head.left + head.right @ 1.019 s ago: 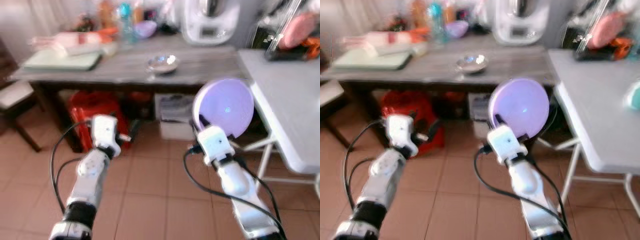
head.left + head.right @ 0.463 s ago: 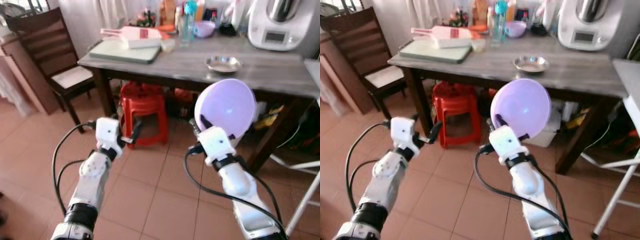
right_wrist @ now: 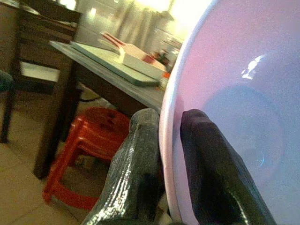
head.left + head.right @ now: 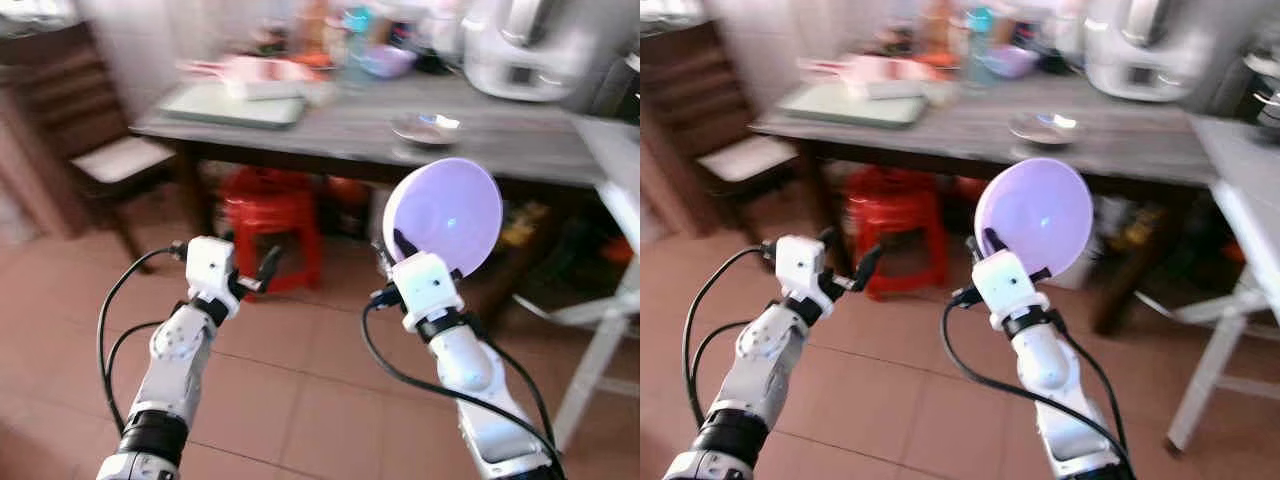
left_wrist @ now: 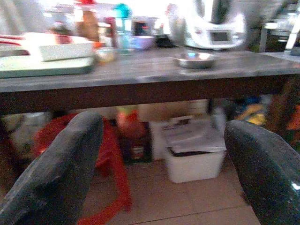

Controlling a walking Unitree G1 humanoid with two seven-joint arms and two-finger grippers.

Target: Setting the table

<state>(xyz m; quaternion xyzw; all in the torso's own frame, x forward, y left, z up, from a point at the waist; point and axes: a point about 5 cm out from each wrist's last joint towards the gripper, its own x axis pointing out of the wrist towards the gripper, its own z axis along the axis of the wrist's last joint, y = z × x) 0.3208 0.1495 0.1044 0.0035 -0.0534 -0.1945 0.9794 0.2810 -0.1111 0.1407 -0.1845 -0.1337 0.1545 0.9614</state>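
Task at carrying stage: right claw clamps the lilac bowl by its rim, left claw open and empty, table not yet reached.

Quick count from where I'm standing: two lilac bowls, two pincers, left pincer and right pincer, one grey surface, one small metal dish, one red stool, one wooden chair, one white kitchen machine, one green board.
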